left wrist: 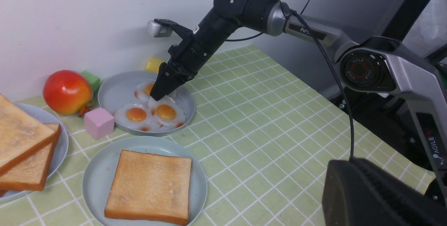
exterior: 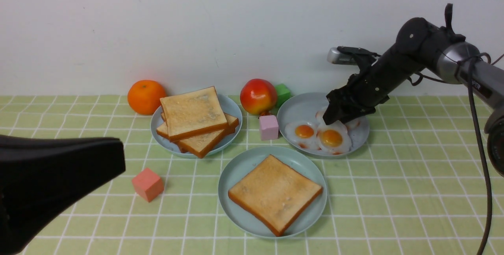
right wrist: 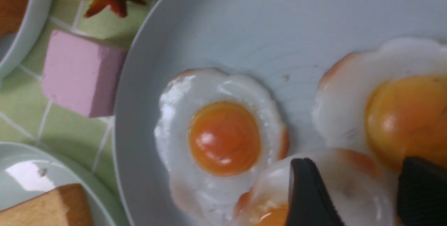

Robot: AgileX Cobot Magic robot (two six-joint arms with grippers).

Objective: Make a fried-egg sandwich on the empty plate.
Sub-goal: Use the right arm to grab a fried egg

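Observation:
A plate (exterior: 236, 172), pale mint-blue, lies front and centre with one golden toast slice (exterior: 275, 194) on it. Behind it to the right, a greyish-blue plate (exterior: 299, 107) holds three toy fried eggs. My right gripper (exterior: 330, 119) is down on that plate, open. In the right wrist view its fingers (right wrist: 307, 191) straddle the white edge of one fried egg (right wrist: 349, 180), which overlaps its neighbour (right wrist: 223, 138). My left gripper (exterior: 118, 156) hangs at the near left, shut and with nothing in it, away from every plate.
A third plate (exterior: 232, 109) at the back left carries stacked toast slices (exterior: 193, 113). An orange (exterior: 145, 96), a red apple (exterior: 258, 96), a green cube (exterior: 282, 93) and a lilac cube (exterior: 269, 127) stand around the plates. A salmon cube (exterior: 147, 184) sits front left.

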